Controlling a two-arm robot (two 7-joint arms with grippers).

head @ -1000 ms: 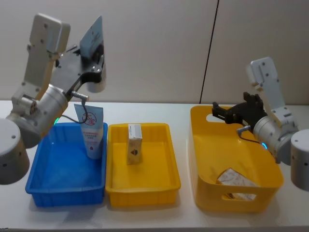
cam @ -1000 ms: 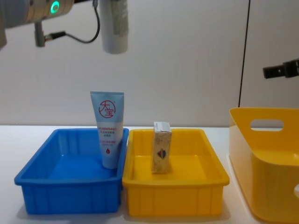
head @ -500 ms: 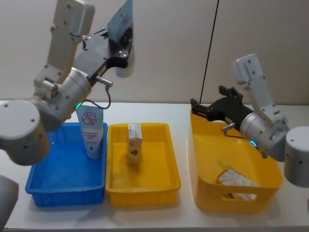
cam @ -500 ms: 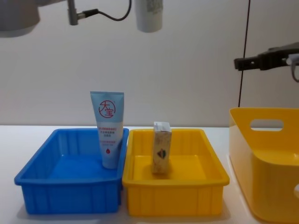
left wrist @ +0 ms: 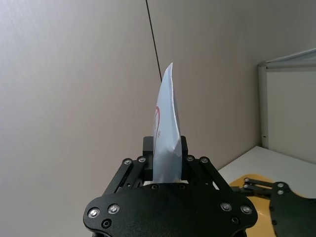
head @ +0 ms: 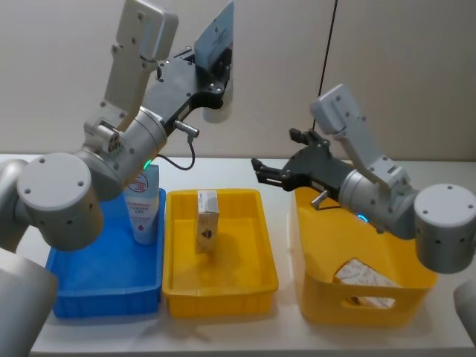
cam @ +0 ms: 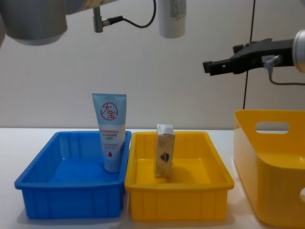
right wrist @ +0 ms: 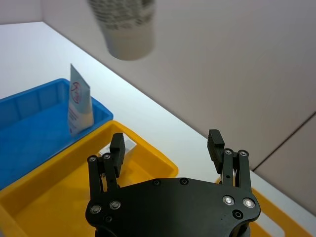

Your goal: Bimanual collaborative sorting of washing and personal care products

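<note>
Both arms have swung inward since a moment ago. The left gripper [head: 213, 74] has carried its tube [head: 216, 41] rightward, from above the blue tray [head: 104, 297] to high over the yellow tray [head: 223, 297]. The right gripper [head: 282, 155] has come leftward from over the basket [head: 357, 306] to the air above the gap between that basket and the yellow tray.

The left jaws pinch the tube around its body, with the flat crimped end up and the white cap hanging below the fingers. The left wrist view shows the tube [left wrist: 165, 123] edge-on, squeezed between the two pads of the gripper [left wrist: 165, 163]. In the chest view only its cap end [cam: 172, 16] shows, at the top, nearly over the carton [cam: 164, 150].

The right jaws are spread wide and hold nothing – the right wrist view shows both fingers of the gripper [right wrist: 166, 145] well apart. The gripper points toward the hanging cap but stays apart from it, and lower.

A second tube [cam: 110, 138] stands cap-down in the blue tray, leaning on the wall next to the yellow tray. The carton stands upright near the middle of the yellow tray. A soft pack [head: 361, 277] lies on the basket's floor – near its front wall.
</note>
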